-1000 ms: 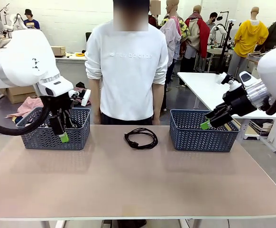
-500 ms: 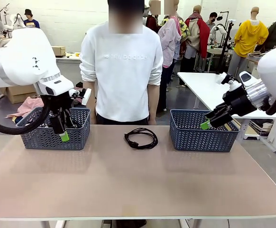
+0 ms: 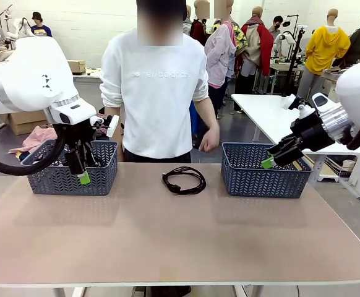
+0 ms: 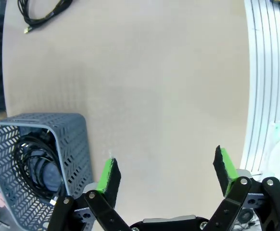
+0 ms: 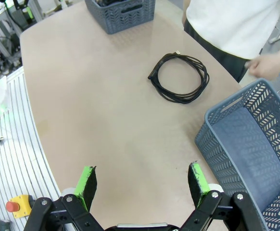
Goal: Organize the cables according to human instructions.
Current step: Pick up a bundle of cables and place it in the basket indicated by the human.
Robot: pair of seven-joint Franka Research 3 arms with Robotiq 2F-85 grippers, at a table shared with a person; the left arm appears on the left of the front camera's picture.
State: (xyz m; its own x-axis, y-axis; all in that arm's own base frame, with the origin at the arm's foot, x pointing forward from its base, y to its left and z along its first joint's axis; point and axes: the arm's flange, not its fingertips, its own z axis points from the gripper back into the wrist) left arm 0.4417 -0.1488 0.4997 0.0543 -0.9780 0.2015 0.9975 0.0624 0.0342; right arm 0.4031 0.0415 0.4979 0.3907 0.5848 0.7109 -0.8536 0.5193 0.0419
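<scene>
Person's hand (image 3: 210, 140) has lifted toward the right basket (image 3: 265, 170); both pincers hang spread wide, empty.

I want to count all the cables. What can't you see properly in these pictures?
- Left basket: wrist view shows a black tangle; how many cables, too jumbled to count.
- Right basket: front view, its wall hides the bottom.
- Cable on the table: left wrist view, cut off by the top edge.

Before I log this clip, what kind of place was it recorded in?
Probably a robotics lab or data-collection workshop: a test table with two grey baskets and a coiled cable, more white tables behind, and a striped floor plate with a yellow emergency-stop button.
</scene>
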